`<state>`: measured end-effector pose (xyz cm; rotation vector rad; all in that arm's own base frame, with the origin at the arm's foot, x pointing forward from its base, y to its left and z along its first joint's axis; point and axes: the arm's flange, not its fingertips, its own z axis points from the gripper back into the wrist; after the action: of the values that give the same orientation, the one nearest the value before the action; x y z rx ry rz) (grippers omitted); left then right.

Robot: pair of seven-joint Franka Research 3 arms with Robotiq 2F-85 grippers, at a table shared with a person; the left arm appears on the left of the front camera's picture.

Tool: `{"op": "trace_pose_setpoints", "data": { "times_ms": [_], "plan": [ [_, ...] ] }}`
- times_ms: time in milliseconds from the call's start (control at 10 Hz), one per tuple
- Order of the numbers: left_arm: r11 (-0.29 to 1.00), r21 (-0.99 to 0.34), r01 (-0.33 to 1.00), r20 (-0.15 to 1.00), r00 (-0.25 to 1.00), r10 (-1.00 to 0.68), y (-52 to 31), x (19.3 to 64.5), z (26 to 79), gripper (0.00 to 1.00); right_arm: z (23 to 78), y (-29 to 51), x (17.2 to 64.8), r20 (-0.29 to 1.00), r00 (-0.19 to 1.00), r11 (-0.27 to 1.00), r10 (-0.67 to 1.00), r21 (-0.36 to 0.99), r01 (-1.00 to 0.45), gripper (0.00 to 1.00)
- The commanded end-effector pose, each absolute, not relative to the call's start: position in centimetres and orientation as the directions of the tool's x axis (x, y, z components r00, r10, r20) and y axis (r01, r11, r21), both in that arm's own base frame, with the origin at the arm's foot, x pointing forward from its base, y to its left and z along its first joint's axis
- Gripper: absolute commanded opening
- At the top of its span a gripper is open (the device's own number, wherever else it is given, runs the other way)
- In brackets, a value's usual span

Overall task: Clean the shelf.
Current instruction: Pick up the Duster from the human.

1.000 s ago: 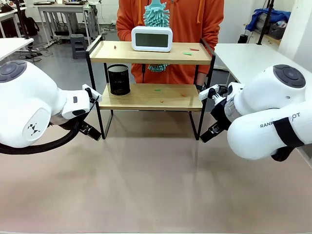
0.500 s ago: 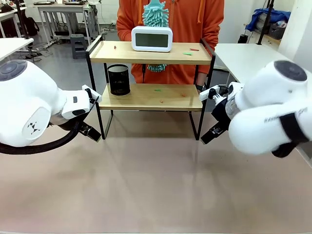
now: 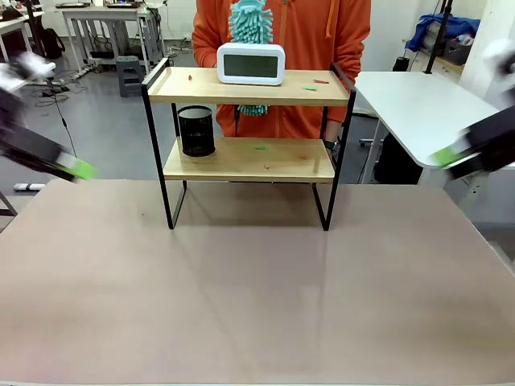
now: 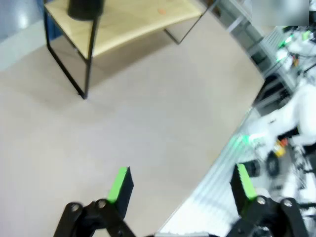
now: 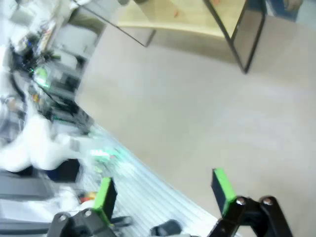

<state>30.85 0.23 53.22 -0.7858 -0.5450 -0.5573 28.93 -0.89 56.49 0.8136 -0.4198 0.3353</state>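
I see the shelf (image 3: 233, 161) standing on the far side of the tabletop (image 3: 241, 297), about midway across, all four legs down. A white clock (image 3: 251, 64) sits upright on the top board, facing me. A black mesh cup (image 3: 196, 131) stands at the left end of the lower board. Small coloured scraps (image 3: 310, 88) lie on both boards: green and red ones to the right of the clock, one red to its left, and a few green and orange ones on the lower board.

Behind the shelf a person (image 3: 322, 32) in an orange hoodie holds a teal duster (image 3: 248, 20) upright, just behind the clock.

On the left wrist view my left gripper (image 4: 181, 185) has its jaws spread wide with nothing between them. It hangs over bare tabletop near the edge, well apart from the shelf, whose lower board and legs show at the top of that view.

My right gripper (image 5: 163, 191) is likewise spread wide and holds nothing, over the tabletop's near edge, with the shelf legs and the lower board well off at the top.

From the front, both grippers are blurred streaks at the picture's left and right edges, raised off the tabletop and clear of the shelf.
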Motion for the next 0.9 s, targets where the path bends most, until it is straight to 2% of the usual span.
{"op": "trace_pose_setpoints", "data": {
  "times_ms": [0, 100, 200, 300, 400, 500, 600, 800],
  "plan": [
    [0.496, -0.699, 0.515, 0.627, 0.775, 0.078, 8.9, 30.4, 49.8, 1.00, 53.0, -8.0, 31.0, 0.419, 0.896, 0.510, -0.149, 0.809, -0.294, 1.00],
    [0.407, -0.762, 0.503, 0.613, 0.764, 0.202, 11.8, 30.4, 47.6, 1.00, 50.4, -11.9, 31.4, 0.344, 0.895, 0.415, -0.283, 0.886, -0.209, 1.00],
    [0.321, -0.844, 0.430, 0.533, 0.741, 0.409, 13.4, 30.7, 44.6, 1.00, 46.3, -15.5, 32.0, 0.229, 0.879, 0.350, -0.419, 0.934, -0.076, 1.00],
    [0.276, -0.877, 0.393, 0.479, 0.748, 0.459, 13.7, 31.6, 42.1, 1.00, 43.4, -16.7, 32.8, 0.173, 0.874, 0.355, -0.455, 0.935, 0.000, 1.00],
    [0.317, -0.898, 0.306, 0.431, 0.757, 0.491, 13.2, 33.1, 40.4, 1.00, 40.1, -17.1, 33.8, 0.093, 0.857, 0.357, -0.506, 0.928, 0.110, 1.00],
    [0.357, -0.850, 0.386, 0.510, 0.770, 0.382, 17.5, 29.5, 45.6, 1.00, 37.8, -15.4, 34.7, 0.115, 0.860, 0.488, -0.497, 0.856, 0.168, 1.00],
    [0.357, -0.850, 0.386, 0.510, 0.770, 0.382, 17.5, 29.5, 45.6, 1.00, 41.8, -19.1, 30.6, 0.123, 0.868, 0.361, -0.482, 0.930, 0.069, 1.00],
    [0.357, -0.850, 0.386, 0.510, 0.770, 0.382, 17.5, 29.5, 45.6, 1.00, 41.8, -19.1, 30.6, 0.123, 0.868, 0.361, -0.482, 0.930, 0.069, 1.00]
  ]
}}
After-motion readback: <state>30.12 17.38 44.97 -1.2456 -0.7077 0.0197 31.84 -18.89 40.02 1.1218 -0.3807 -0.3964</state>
